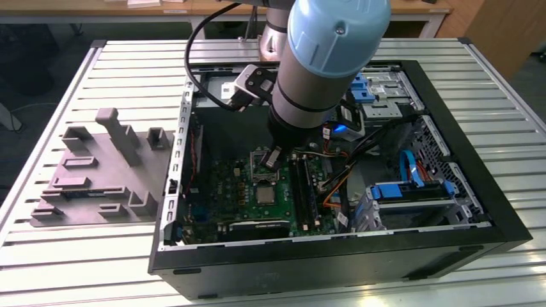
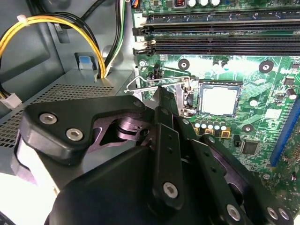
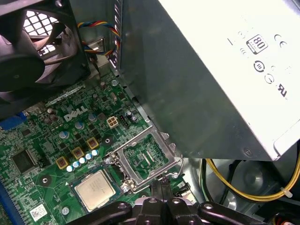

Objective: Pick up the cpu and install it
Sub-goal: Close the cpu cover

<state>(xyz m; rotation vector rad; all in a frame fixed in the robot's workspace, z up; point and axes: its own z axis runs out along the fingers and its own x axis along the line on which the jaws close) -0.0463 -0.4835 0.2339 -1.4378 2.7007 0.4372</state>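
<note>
Slatted metal worktop [image 1: 85, 262] is seen beneath an open computer case [image 1: 341, 265], into which the arm [image 1: 328, 57] is lowered. On the green motherboard [image 3: 42, 136] the cpu [image 3: 96, 190] is seated in its socket, uncovered, with the metal frame [image 3: 147, 159] swung open just beside it. The claw [image 3: 161, 182] is held with its fingers drawn together at the frame's edge, and nothing is seen gripped between them.

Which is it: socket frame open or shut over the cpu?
Open: the metal frame stands clear beside the cpu, whose silvery top lies uncovered.
</note>
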